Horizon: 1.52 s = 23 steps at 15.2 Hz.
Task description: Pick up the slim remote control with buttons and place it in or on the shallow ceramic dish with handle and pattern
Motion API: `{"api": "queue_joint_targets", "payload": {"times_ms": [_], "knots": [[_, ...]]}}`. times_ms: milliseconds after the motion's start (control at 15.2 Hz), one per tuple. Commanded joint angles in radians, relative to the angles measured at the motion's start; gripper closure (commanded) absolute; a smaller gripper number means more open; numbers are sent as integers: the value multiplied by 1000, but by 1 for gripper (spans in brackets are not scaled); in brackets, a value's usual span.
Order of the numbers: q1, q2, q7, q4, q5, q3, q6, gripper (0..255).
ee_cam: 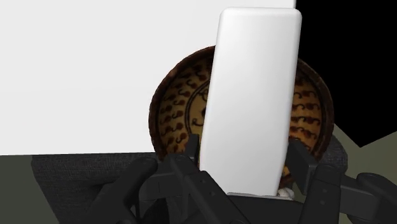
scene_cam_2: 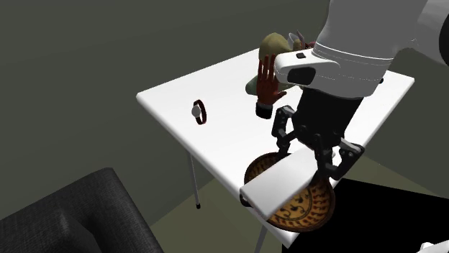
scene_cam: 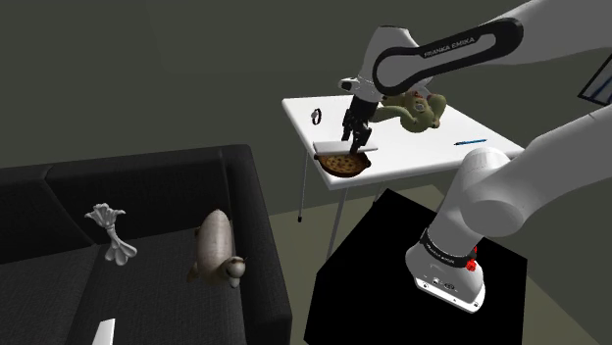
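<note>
Second exterior view, left to right: a wristwatch (scene_cam_2: 200, 112) lies well clear on the white table (scene_cam_2: 173, 100). Next, the plain white remote (scene_cam_2: 282, 184) hangs over the brown patterned dish (scene_cam_2: 314, 210) at the table's edge, with the gripper (scene_cam_2: 311, 154) clamped on the remote's right-hand end. In the wrist view the fingers (ee_cam: 181, 167) squeeze the slab's long sides and its long axis runs straight out from them across the dish's middle, so I judge a short descent and release should do; the dish looks otherwise empty, though I can't tell if the remote touches it.
</note>
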Motion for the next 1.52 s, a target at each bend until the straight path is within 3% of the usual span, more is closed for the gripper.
{"api": "queue_joint_targets", "payload": {"times_ms": [0, 198, 726, 792, 1122, 1386, 1452], "knots": [[1, 16, -6, -18, 0, -8, 34, 255], [5, 43, -16, -44, 1, -20, 87, 255], [5, 43, -16, -44, 1, -20, 87, 255], [5, 43, -16, -44, 1, -20, 87, 0], [5, 43, -16, -44, 1, -20, 87, 0], [-13, -37, -4, 34, -8, 3, -70, 0], [-13, -37, -4, 34, -8, 3, -70, 0]]}}
